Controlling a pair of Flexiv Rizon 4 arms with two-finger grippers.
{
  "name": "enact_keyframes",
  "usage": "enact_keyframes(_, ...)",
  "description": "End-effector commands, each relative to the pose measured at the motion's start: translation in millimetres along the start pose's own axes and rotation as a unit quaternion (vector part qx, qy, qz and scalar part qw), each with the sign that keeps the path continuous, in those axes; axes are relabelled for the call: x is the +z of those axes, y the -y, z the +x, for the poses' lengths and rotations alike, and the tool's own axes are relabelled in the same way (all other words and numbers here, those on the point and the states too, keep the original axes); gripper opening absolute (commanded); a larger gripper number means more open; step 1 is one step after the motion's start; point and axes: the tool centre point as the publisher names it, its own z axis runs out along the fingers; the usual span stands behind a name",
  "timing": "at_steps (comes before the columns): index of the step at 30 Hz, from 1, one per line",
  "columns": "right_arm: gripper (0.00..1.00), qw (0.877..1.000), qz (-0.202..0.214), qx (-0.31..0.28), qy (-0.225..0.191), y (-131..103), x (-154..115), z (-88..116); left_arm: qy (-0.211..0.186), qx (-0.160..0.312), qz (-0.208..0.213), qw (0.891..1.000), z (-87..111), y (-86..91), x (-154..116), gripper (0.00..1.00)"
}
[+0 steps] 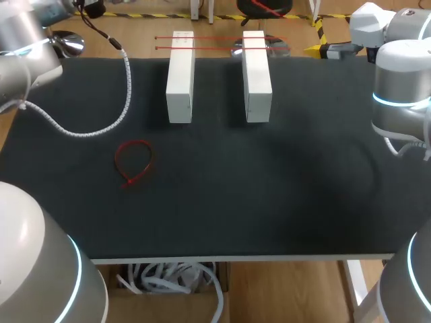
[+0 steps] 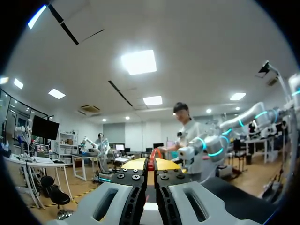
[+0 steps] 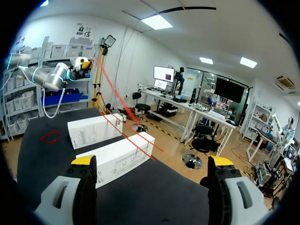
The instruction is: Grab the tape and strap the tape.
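So the step in hand looks like grabbing a tape. Two thin red tape strips (image 1: 215, 48) lie side by side across the far ends of the two white boxes (image 1: 180, 77). One red tape loop (image 1: 130, 180) lies flat on the tabletop (image 1: 269, 188), well apart from the boxes.

The right end effector (image 3: 152, 161) is wide open and holds nothing. It sits off to the side of the boxes. The left end effector (image 2: 151, 165) has its yellow tips close together, and a red bit (image 2: 151, 158) looks pinched between them. I cannot tell how long that bit is.

I think the best place to grab a strip is in the gap between the boxes, where it hangs free. Put one finger on each side of just one strip. Close gently, because the strip is thin and can slip. Lift straight up so the other strip stays put. Keep the fingers off the boxes so they do not tip.
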Motion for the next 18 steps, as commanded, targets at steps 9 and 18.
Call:
enact_keyframes(9, 1.0, 1.0, 0.0, 0.0, 0.0, 0.1, -0.1, 0.1, 0.004, 0.001, -0.001, 1.0, 2.8, 1.0, 0.6, 0.0)
enact_keyframes(18, 1.0, 0.999, 0.018, -0.03, 0.034, -3.1, -0.9, 3.0, 0.004, 0.001, -0.001, 1.0, 2.8, 1.0, 0.6, 0.0)
